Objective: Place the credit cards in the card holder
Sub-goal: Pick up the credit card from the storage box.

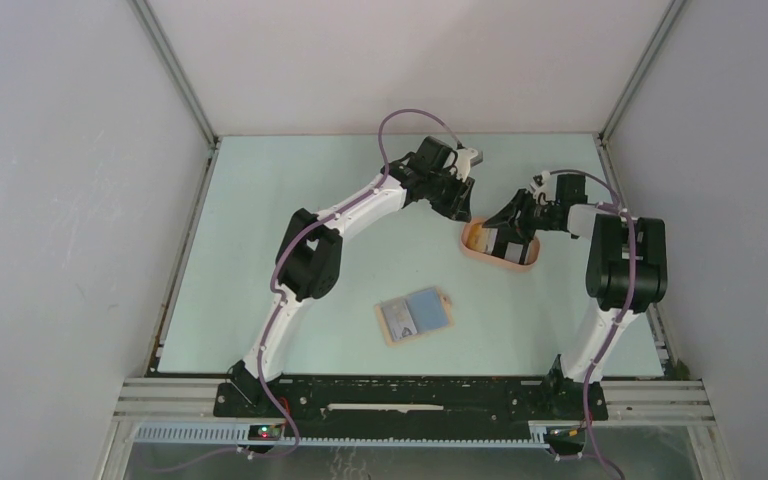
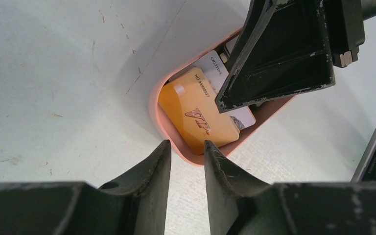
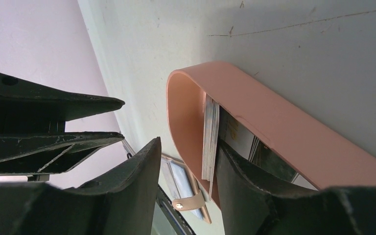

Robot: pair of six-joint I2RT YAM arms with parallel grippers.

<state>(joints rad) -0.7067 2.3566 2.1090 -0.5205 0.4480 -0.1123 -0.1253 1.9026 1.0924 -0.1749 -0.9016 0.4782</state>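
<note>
Jaws apart, the right pincer (image 3: 188,145) straddles the credit cards (image 3: 209,137) in the tray (image 3: 293,132); left pincer (image 2: 186,143) hovers parted.

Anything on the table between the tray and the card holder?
Nothing: bare table between the tray and the card holder, per the top view.

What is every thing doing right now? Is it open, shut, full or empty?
card holder: lying open, cards showing inside.
tray: has cards in it.
orange card: leaning on its edge, at one end in the tray.
stack of cards: seen edge-on against one finger, not squeezed.
left gripper: open, empty, above the tray's rim.
right gripper: open, reaching into the tray.
</note>
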